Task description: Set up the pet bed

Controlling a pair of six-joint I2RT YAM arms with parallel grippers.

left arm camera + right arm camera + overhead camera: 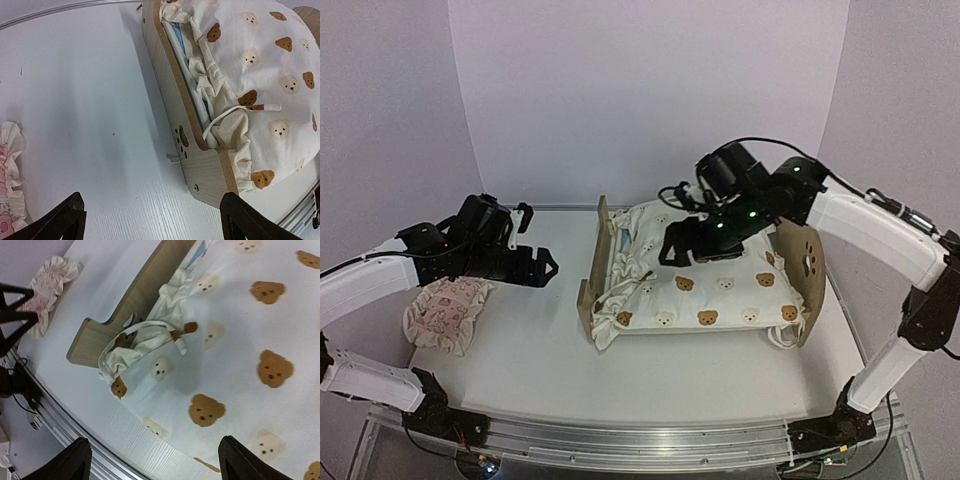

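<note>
Bed sits mid-table under the quilt, which is bunched at one end. Left gripper, spread and empty, hangs between pillow and bed. Right gripper, likewise spread, hovers over the quilt. Tugging the crumpled edge could snag a tie and drag the light bed askew.

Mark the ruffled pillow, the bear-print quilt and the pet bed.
ruffled pillow (445,312), top view, middle of its pink face.
bear-print quilt (720,295), top view, its flat middle.
pet bed (202,170), left wrist view, wooden end board.
</note>
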